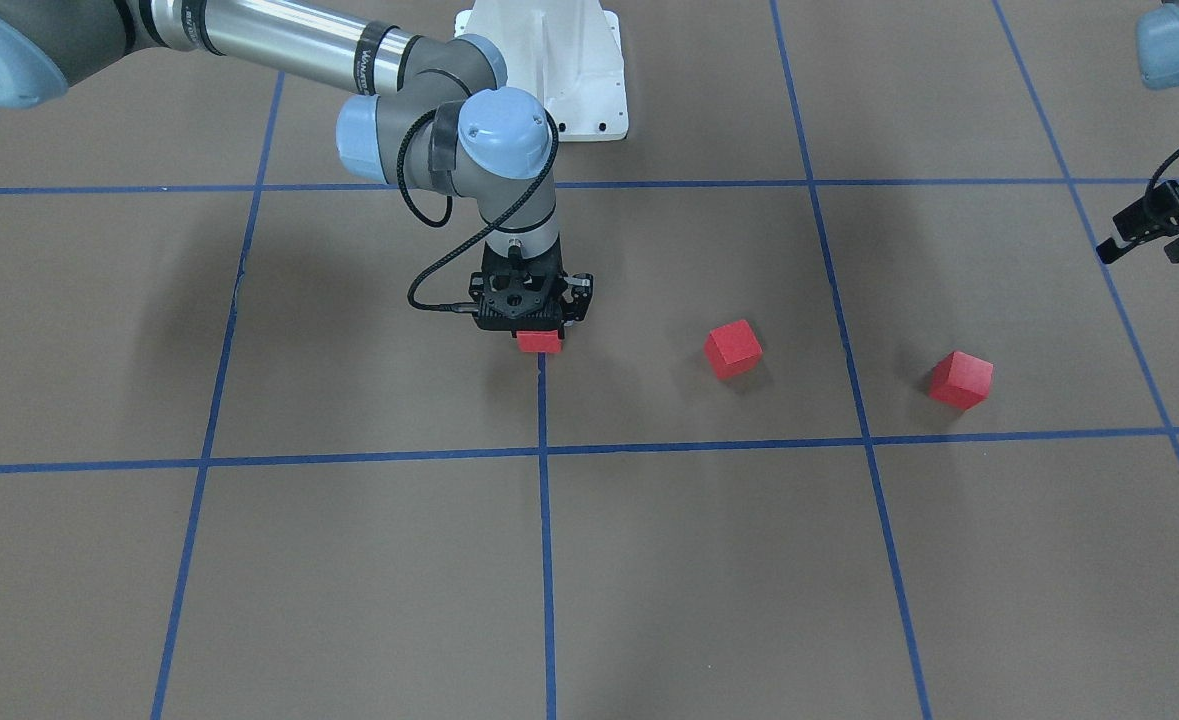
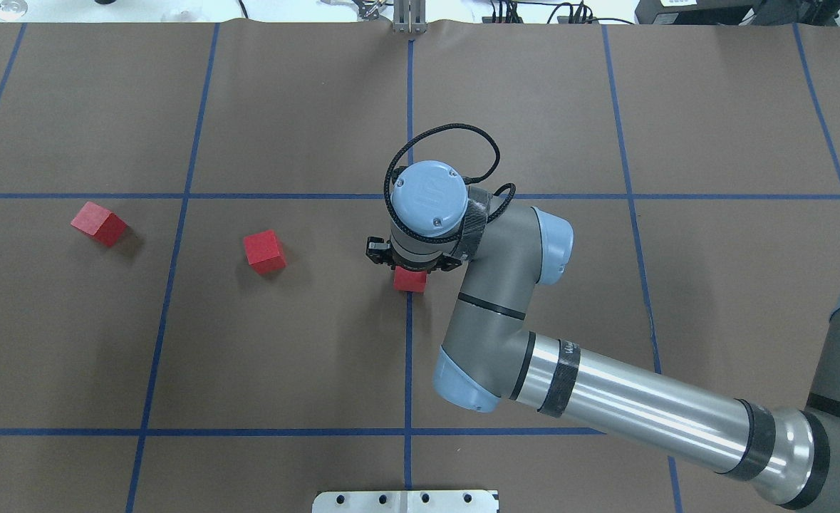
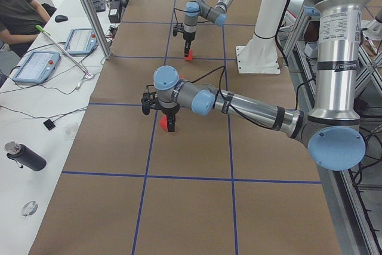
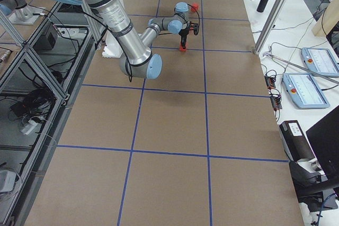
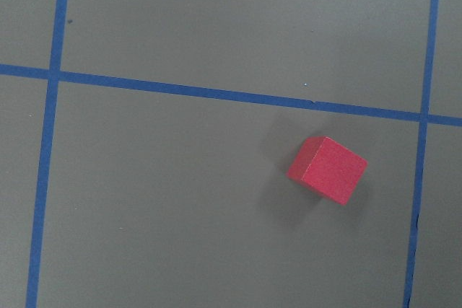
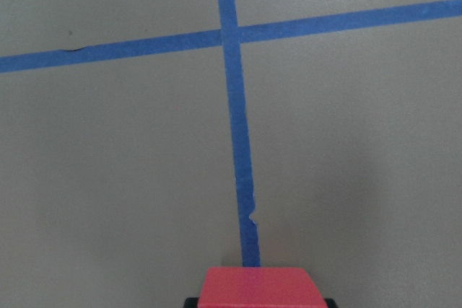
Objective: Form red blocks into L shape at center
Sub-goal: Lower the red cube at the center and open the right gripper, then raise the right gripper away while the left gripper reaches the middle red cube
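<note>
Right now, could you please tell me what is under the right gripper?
A small matte red cube sits under the right gripper, between its jaws, over the blue tape line. It rests on the brown table.

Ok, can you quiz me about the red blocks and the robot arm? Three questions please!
1. How many red blocks are on the table?
2. True or false: the right gripper is down at the centre block.
3. The middle block and the far block lie on which side of the centre block? A) the robot's left, B) the robot's right.
Key: 1. three; 2. true; 3. A.
</note>
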